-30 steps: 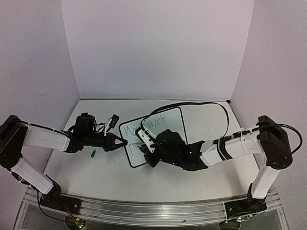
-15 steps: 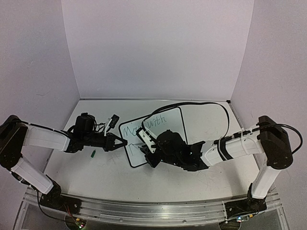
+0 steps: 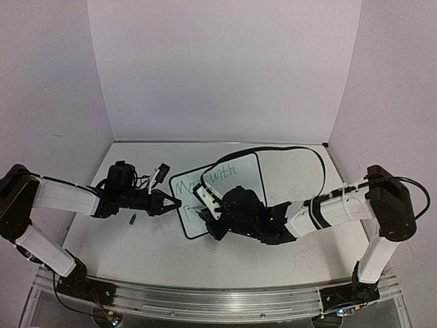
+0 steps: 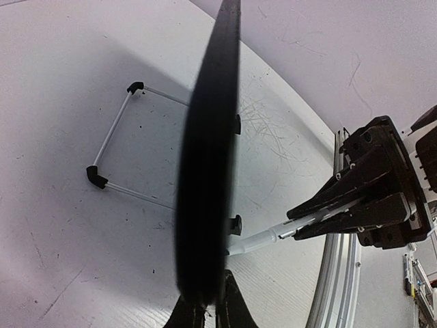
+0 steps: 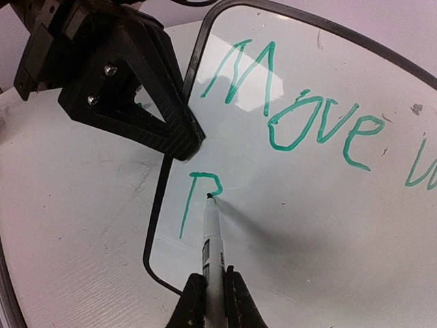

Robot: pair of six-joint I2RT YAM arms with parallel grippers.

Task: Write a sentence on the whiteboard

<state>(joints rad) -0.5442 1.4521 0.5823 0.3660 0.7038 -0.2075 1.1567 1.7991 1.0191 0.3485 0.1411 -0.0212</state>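
Note:
The whiteboard [image 3: 235,179] stands tilted on the table, with green writing "Move with" on it and the start of a letter below. My left gripper [image 3: 172,203] is shut on its left frame edge, which fills the left wrist view as a dark band [image 4: 208,137] between my fingers [image 4: 210,304]. My right gripper [image 3: 207,199] is shut on a white marker [image 5: 213,236]. The marker's tip touches the board [image 5: 321,205] at the bowl of a green "P"-like stroke [image 5: 198,188]. The left gripper [image 5: 179,140] clamps the frame just above that stroke.
A small green cap [image 3: 133,219] lies on the table near the left arm. A small black-and-white object [image 3: 161,172] sits behind the left gripper. A black cable [image 3: 300,150] arcs over the board. The board's wire stand [image 4: 113,157] rests on the table behind it.
The right gripper with the marker has shifted very slightly on the board. The left gripper keeps its hold on the frame in the same place.

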